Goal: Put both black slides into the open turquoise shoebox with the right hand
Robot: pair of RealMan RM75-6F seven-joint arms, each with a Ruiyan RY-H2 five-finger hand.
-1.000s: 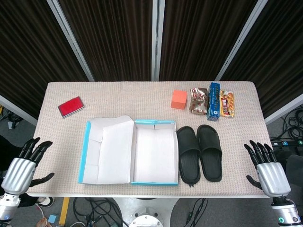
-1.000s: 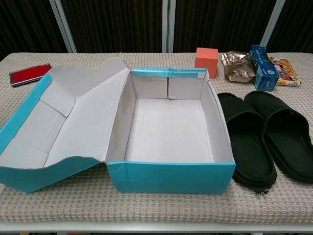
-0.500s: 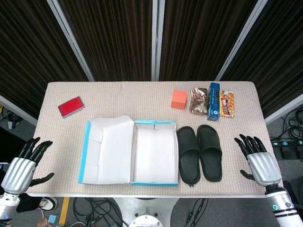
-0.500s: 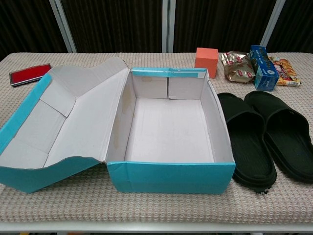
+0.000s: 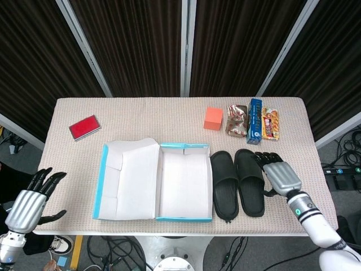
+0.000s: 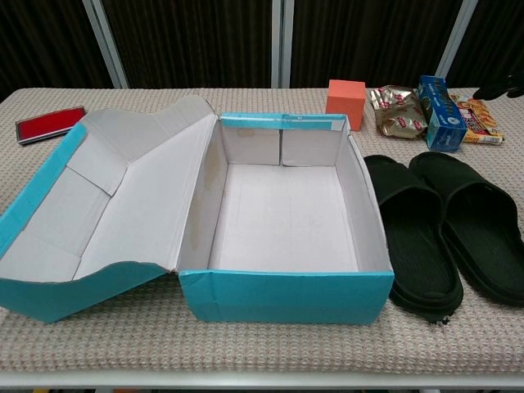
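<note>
Two black slides lie side by side on the table, just right of the open turquoise shoebox [image 5: 184, 148]: the left slide [image 5: 225, 183] and the right slide [image 5: 250, 182]. The chest view shows the box front wall [image 6: 282, 296] and both slides [image 6: 413, 233] [image 6: 475, 221]. The box is empty, and its lid [image 5: 127, 180] is folded out to the left. My right hand [image 5: 280, 176] hovers with fingers spread at the right slide's outer edge and holds nothing. Its dark fingertips [image 6: 501, 87] show at the chest view's top right. My left hand [image 5: 29, 203] is open, off the table's front left corner.
Along the back right stand an orange block [image 5: 213, 118], a foil snack pack [image 5: 237, 119], a blue carton [image 5: 255, 121] and a yellow snack pack [image 5: 271, 123]. A flat red case [image 5: 84, 127] lies at the back left.
My right hand has moved left and forward from over the table's front right corner to beside the right slide. The left hand has barely shifted. Slides and box have not moved.
</note>
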